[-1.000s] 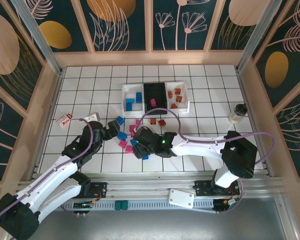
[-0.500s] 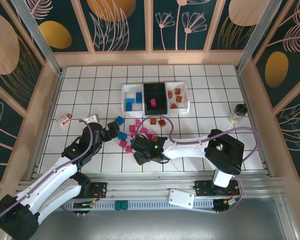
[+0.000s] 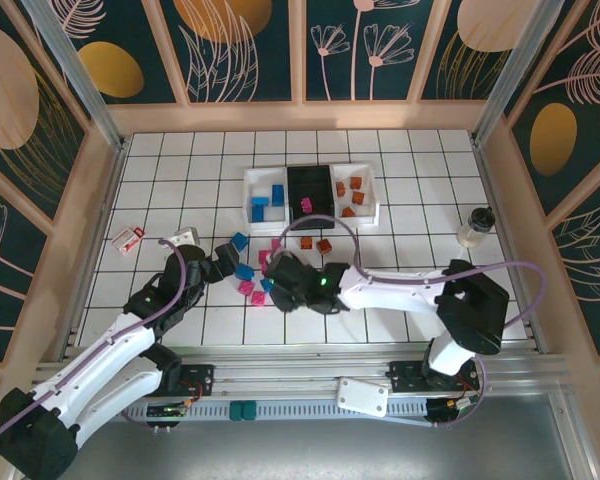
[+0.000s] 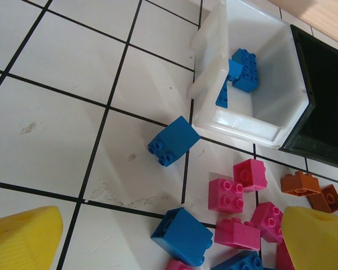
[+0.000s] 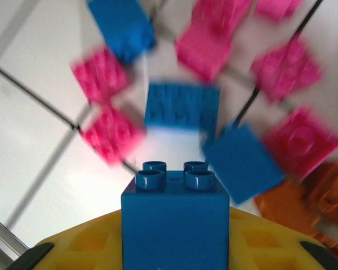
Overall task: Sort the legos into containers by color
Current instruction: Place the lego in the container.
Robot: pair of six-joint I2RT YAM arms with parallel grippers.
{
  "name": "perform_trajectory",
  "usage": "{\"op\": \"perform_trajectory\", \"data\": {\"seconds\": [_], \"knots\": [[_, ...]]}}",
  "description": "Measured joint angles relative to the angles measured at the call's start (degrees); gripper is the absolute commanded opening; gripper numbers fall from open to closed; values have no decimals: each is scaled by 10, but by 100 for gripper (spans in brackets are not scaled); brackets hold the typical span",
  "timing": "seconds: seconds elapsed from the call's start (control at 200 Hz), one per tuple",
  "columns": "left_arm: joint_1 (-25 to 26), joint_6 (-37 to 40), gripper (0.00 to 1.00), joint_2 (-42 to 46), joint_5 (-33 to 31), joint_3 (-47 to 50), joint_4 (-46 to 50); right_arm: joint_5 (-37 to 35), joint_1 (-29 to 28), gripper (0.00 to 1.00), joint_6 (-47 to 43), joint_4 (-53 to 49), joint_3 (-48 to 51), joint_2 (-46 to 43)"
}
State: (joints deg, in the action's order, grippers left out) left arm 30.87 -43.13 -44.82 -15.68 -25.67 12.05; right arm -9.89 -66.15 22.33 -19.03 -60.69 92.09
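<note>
Right wrist view had the right gripper (image 5: 174, 247) closed on a blue brick (image 5: 174, 216), studs up, pinched between its yellow fingers (image 5: 73, 250). Below it lay a blurred scatter of loose legos (image 5: 183, 104) in pink, blue and orange-brown. From the top external camera that gripper (image 3: 285, 278) hung over the near side of the pile, and the left gripper (image 3: 223, 262) sat at the pile's left edge. The left wrist camera showed the left gripper (image 4: 170, 222) spread wide and holding nothing, with a loose blue lego just ahead of it. Beyond the pile stood the containers in a row. The left white tray (image 3: 248, 190) held a few blue pieces, the black tray (image 3: 310, 172) held one pink piece, and the right white tray (image 3: 373, 198) held several orange-brown ones. By my reading the sorting was started but well short of half done. More than a dozen bricks lay on the tiles, most of the pink ones among them, and the held blue brick presumably belonged in the left white tray. The overhead camera alone gave all three trays and both arms together but hid what the right fingers held. The right wrist camera settled that grasp. The left wrist camera gave the near wall of the blue tray (image 4: 236, 121) and a corner of the black one (image 4: 321, 101) at close range.
</note>
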Motion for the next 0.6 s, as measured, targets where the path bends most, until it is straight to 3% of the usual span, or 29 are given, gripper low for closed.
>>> {"op": "perform_trajectory", "data": {"seconds": [0.18, 0.42, 0.601], "knots": [[0, 0, 99, -5, 0, -1, 0, -5, 90, 30, -43, 42, -130, 40], [0, 0, 98, -6, 0, -3, 2, -17, 160, 29, -60, 68, -314, 219], [0, 0, 98, -6, 1, -3, 2, -18, 189, 41, -55, 34, -435, 342]]}}
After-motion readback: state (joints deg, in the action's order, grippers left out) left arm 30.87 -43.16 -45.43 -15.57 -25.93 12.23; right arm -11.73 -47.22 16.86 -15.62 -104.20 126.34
